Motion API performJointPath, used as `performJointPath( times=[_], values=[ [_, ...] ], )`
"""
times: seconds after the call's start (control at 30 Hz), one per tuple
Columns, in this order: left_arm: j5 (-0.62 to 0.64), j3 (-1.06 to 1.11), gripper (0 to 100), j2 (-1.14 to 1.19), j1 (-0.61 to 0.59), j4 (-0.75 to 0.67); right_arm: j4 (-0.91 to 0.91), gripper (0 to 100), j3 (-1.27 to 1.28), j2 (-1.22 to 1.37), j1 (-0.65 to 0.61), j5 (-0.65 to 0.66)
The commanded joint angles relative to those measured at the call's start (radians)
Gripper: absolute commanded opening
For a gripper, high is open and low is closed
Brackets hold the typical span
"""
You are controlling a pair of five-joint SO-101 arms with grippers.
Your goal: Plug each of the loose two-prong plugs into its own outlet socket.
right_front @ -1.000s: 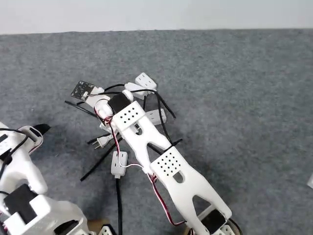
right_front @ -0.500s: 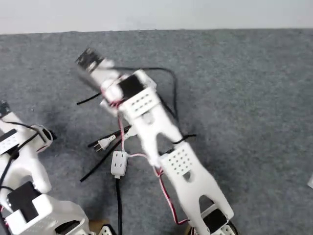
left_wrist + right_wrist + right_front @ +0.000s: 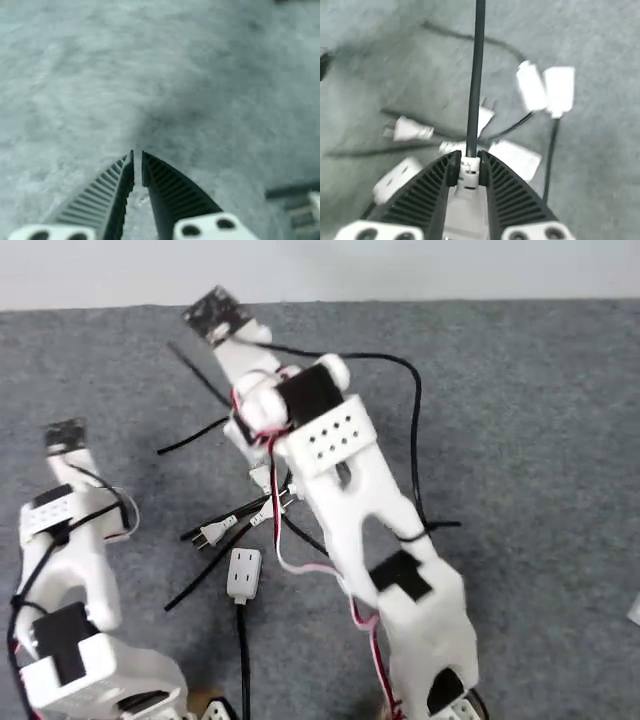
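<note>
Right gripper [image 3: 467, 159] clamping white plug [image 3: 466, 174], seemingly by body, black cord [image 3: 477, 75] running away from fingertips; loose plug [image 3: 212, 532] and outlet socket [image 3: 243, 573] lying on carpet [image 3: 520, 440] below. Left gripper [image 3: 136, 159] hanging closed, gripping nothing, well apart from them

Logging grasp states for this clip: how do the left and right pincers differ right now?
The right pincer is shut on a white plug with a black cord; the left pincer is shut on nothing. The right pincer hangs above a loose plug; the left pincer above bare grey carpet. Both have dark ribbed fingers.
</note>
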Motion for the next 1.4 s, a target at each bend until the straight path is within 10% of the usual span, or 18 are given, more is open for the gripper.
performJointPath(
  times=[0.0, 0.63, 1.37],
  values=[
    [-0.176, -0.030, 2, -0.008, 0.084, 0.060, -0.008, 0.9, 0.192, -0.202, -0.050, -0.012],
    [-0.669, 0.185, 1, -0.201, 0.232, 0.121, -0.664, 0.9, 1.109, -0.615, -0.196, -0.058],
    [-0.591, 0.521, 1, -0.586, 0.226, -0.106, -0.794, 2.4, 1.223, -0.602, -0.084, 0.000]
  ],
)
